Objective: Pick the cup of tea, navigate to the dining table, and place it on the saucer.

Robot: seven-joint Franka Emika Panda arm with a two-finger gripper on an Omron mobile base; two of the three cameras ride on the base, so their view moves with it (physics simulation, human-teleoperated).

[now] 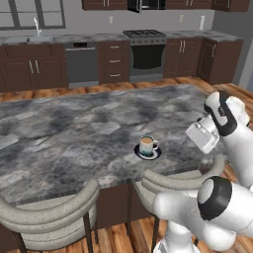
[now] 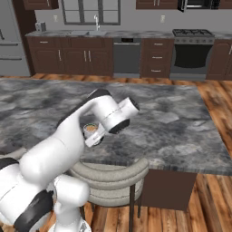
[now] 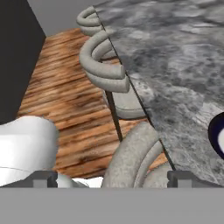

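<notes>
- Left base view: one cup of tea (image 1: 147, 145) stands upright on one saucer (image 1: 147, 153), near the front edge of the dining tabletop (image 1: 69, 133). Two grey chairs (image 1: 54, 217) are tucked below that edge.
- Right base view: the cup (image 2: 91, 129) shows partly behind the arm.
- Hand view: the pincer (image 3: 111, 178) is spread wide and holds nothing; its tips sit over a chair back, with the saucer's rim (image 3: 217, 133) at the right edge.
</notes>
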